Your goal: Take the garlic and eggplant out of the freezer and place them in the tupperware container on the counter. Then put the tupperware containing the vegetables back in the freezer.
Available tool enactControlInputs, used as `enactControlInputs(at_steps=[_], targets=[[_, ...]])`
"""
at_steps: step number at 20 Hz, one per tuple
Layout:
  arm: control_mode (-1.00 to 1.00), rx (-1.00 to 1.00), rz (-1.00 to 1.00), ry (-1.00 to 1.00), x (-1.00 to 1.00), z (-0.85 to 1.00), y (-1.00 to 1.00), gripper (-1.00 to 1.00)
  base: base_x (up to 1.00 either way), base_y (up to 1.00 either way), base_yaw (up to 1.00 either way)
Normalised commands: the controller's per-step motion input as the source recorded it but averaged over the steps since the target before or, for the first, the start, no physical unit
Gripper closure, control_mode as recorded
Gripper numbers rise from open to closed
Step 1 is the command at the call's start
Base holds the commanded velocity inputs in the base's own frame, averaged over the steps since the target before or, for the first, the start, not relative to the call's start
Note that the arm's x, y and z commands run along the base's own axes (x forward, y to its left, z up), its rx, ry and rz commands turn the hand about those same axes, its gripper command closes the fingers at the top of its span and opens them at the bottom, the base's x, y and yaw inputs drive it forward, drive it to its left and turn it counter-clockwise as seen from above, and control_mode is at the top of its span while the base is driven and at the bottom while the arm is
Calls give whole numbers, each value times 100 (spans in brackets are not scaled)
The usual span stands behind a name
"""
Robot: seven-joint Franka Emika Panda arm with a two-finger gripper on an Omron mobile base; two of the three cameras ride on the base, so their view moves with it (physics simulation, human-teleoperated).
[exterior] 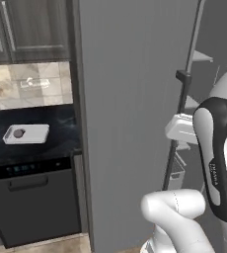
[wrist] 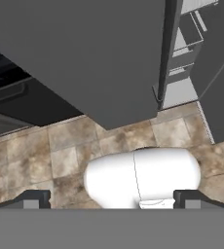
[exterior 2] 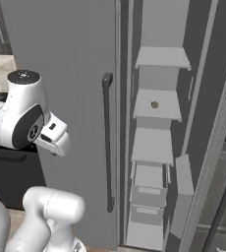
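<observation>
Two dark fingertips (wrist: 33,199) of your claw (wrist: 113,199) stand spread wide apart, and nothing is between them. The claw points down at the tiled floor (wrist: 60,151), so it is not reaching for any food right now. I think it hangs like this so the arm is tucked in while you line up with the freezer (exterior 2: 66,49).

The freezer's wide grey door (exterior 2: 61,29) right in front of the claw is shut, but the other door, to the right of the shelves, is swung open. That is why you can see the pale shelves past the shut door's dark bar handle (exterior 2: 107,142). One small brownish lump sits on a shelf (exterior 2: 170,110), up and to the right of the claw. It looks like the garlic (exterior 2: 155,104), but it is very tiny. The other shelves look bare from here.

Far to the left of the claw, on the other side of the door, the white tupperware container (exterior: 39,129) lies flat on the black desk (exterior: 56,123). It waits there so food can be dropped in. One small dark round thing (exterior: 19,133) is inside it. It may be the eggplant, but you cannot tell for sure.

My guess is the shelf lump comes next.
</observation>
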Motion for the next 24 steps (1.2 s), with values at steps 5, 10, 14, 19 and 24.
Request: enactControlInputs(at_steps=[5,10,14,19,24], targets=[[100,0,0,0,0,0,0,-100,0,-49,2],[100,0,0,0,0,0,0,-100,22,-46,1],[100,0,0,0,0,0,0,-100,11,-59,0],[100,0,0,0,0,0,0,-100,29,-56,0],[100,0,0,0,0,0,0,-100,56,-29,0]])
